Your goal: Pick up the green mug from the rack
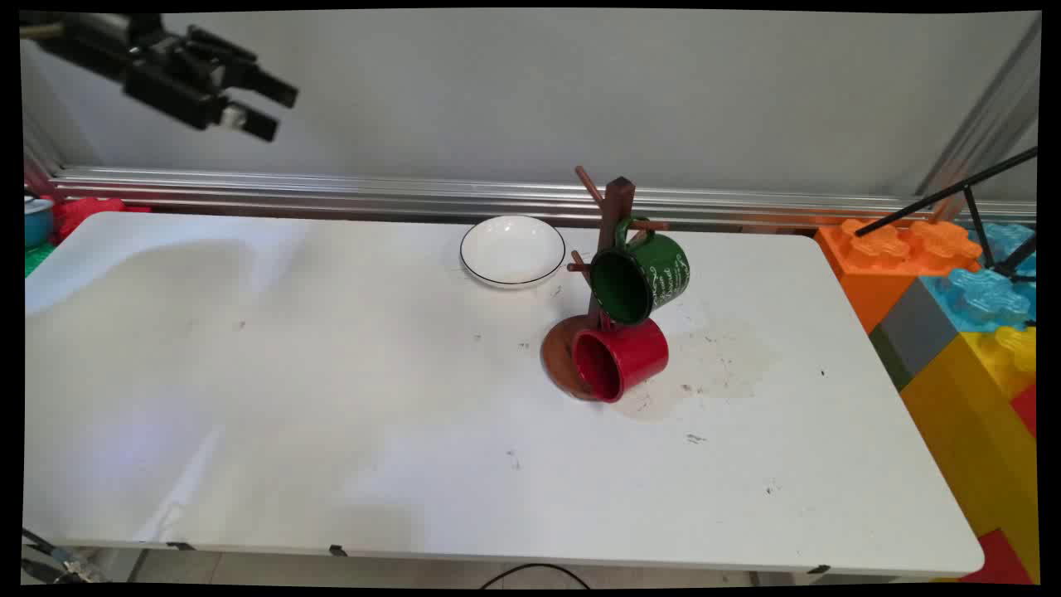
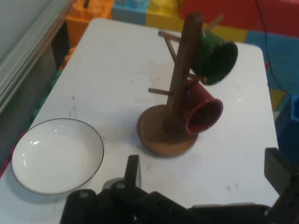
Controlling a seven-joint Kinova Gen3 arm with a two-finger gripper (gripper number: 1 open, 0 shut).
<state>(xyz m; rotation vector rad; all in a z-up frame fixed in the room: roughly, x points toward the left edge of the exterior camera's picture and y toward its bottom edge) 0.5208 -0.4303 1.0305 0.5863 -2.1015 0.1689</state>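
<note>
My gripper (image 1: 273, 112) hangs high over the table's far left corner, open and holding nothing. It is far from every object; in the hand view the gripper (image 2: 205, 169) looks down with its fingers (image 2: 133, 169) spread wide. A wooden mug tree (image 1: 612, 249) stands right of the table's middle on a round base. A green mug (image 1: 642, 278) hangs from an upper peg and a red mug (image 1: 622, 358) from a lower one, both mouths facing the near left. A white bowl (image 1: 512, 250) with a dark rim sits behind the tree. The hand view shows the tree (image 2: 180, 84), green mug (image 2: 215, 58), red mug (image 2: 203, 112) and bowl (image 2: 57, 155).
Big orange, blue and yellow toy blocks (image 1: 953, 290) stand off the table's right end, with a black tripod leg (image 1: 945, 195) above them. An aluminium rail (image 1: 331, 189) runs along the back edge. Red and teal items (image 1: 79, 211) lie past the far left corner.
</note>
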